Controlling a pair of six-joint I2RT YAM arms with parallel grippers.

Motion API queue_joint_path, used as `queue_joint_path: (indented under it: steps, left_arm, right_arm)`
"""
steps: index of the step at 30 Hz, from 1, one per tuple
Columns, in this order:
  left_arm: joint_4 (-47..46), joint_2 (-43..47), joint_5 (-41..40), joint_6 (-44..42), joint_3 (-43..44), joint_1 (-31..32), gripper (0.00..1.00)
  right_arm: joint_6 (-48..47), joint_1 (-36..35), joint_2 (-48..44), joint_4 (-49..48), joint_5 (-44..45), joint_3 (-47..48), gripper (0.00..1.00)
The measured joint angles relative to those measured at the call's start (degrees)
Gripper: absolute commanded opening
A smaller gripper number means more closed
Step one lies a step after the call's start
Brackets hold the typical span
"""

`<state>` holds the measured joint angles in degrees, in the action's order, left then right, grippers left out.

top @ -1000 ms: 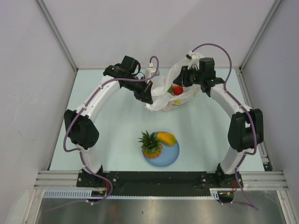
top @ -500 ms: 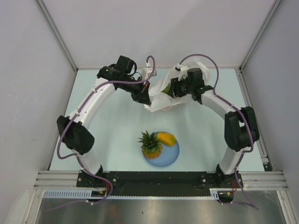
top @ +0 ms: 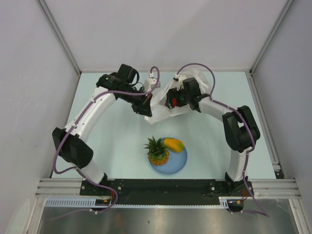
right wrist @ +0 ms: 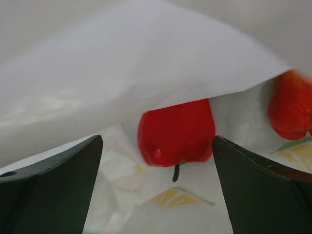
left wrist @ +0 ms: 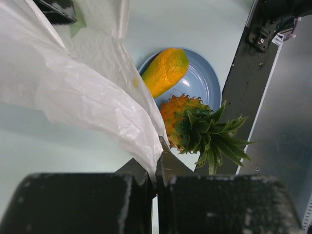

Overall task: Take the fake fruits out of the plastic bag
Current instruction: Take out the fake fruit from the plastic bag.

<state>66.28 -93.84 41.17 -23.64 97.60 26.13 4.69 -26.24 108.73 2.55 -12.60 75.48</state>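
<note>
A fold of the thin translucent white plastic bag (left wrist: 73, 92) is pinched in the closed left gripper (left wrist: 157, 170). The right gripper (right wrist: 156, 146) is spread wide under the bag's film, and a glossy red plastic piece (right wrist: 176, 131) is seen between its fingers, touched by neither. At the bag's 6 o'clock, an orange toy pineapple with green crown (top: 157, 150) and a yellow-orange wedge (top: 174, 144) are set on a round light-blue plate (top: 178, 165) on the table (top: 122, 136).

Two dark fingers (right wrist: 53, 185), one at lower left and one at lower right, set wide apart and touching nothing. One glossy red fruit (right wrist: 176, 131) with a short dark stem, lying between them, its top covered by a fold of thin white bag (right wrist: 122, 63). A second reddish piece (right wrist: 290, 105) at the right edge, cut off by the frame. Yellow and green print on the bag beneath the fruit.
</note>
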Motion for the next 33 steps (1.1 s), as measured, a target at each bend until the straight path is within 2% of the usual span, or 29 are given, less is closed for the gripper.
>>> queue_joint_path:
  steps: [8,10,11,12,14,19,23,28,33]
  left_arm:
    - [0.9,0.0,0.5,-1.0,-0.1,0.0,0.0]
    - [0.9,0.0,0.5,-1.0,-0.1,0.0,0.0]
    - [0.9,0.0,0.4,-1.0,-0.1,0.0,0.0]
    - [0.9,0.1,0.4,-1.0,-0.2,0.0,0.0]
    - [0.9,0.2,0.3,-1.0,-0.2,0.0,0.0]
    - [0.9,0.2,-0.1,-1.0,-0.2,0.0,0.0]
    - [0.7,0.1,-0.6,-1.0,-0.2,0.0,0.0]
    - [0.2,-1.2,-1.3,-0.8,0.6,0.0,0.0]
    - [-1.2,-2.6,-2.7,-0.2,2.3,0.0,0.0]
  right_arm:
    - [1.9,0.7,8.7,-0.3,1.2,4.0,0.99]
    - [1.7,0.6,10.8,-0.3,1.3,5.0,0.87]
    - [1.5,0.6,11.4,-0.2,1.3,5.3,0.75]
    - [1.0,0.6,11.9,-0.1,1.3,5.5,0.71]
    - [0.6,0.7,12.0,0.0,0.9,5.8,0.65]
    - [0.2,2.3,11.1,1.0,-1.1,6.1,0.61]
    - [0.2,5.1,7.1,2.9,-4.2,6.1,0.61]
    - [-0.5,7.7,-2.1,3.5,-10.1,5.2,0.6]
    - [-4.1,7.1,-14.8,2.6,-15.6,-1.6,0.6]
